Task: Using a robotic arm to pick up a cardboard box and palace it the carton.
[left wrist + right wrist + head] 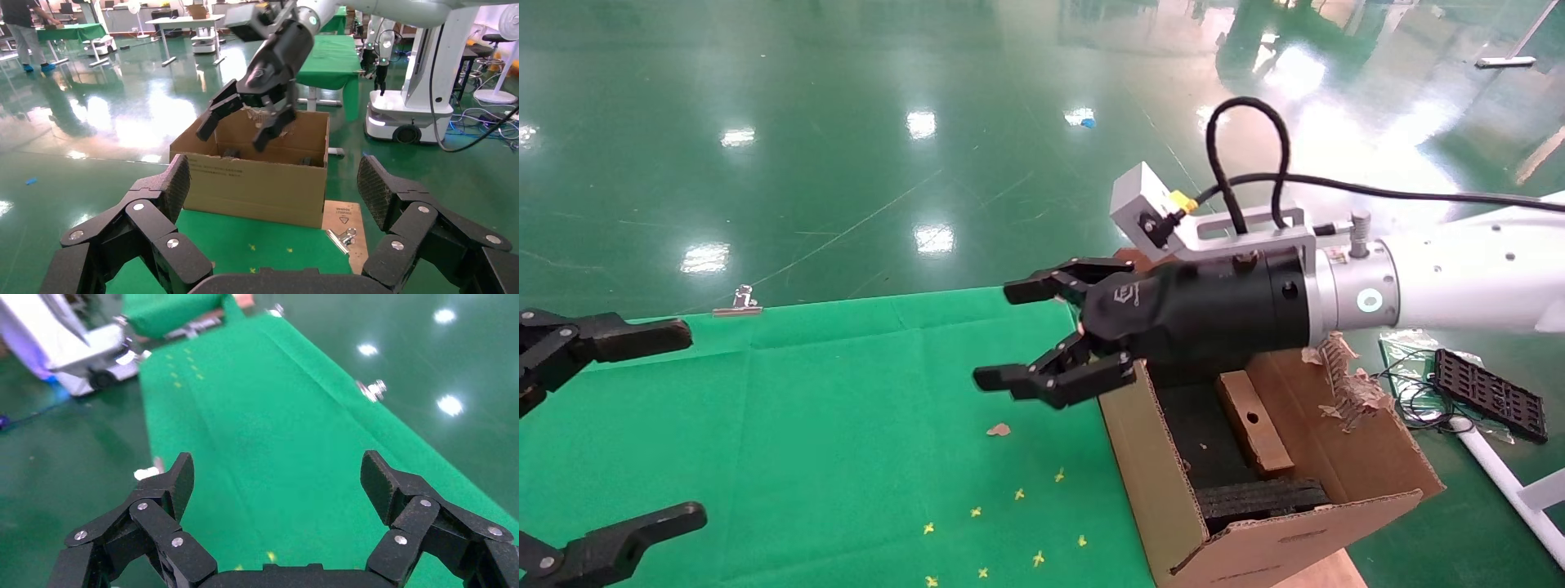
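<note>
The carton (1152, 482) stands at the right edge of the green table, flaps up, with black foam (1258, 496) inside. The cardboard box (1257, 425), small and brown with a round hole, rests on edge inside it. The robotic arm's right gripper (997, 335) hovers open and empty above the carton's left rim, pointing left over the cloth. The left wrist view shows the right gripper (231, 138) above the carton (257, 184). In the right wrist view, the right gripper (275, 478) has only green cloth between its fingers. My left gripper (674, 429) hangs open at the far left.
A green cloth (846, 425) covers the table, with yellow cross marks (1009, 523), a cardboard scrap (999, 429) and a binder clip (738, 302) at its far edge. Another clip (343, 236) lies on a wooden board beside the carton. A black perforated plate (1487, 392) lies on the floor.
</note>
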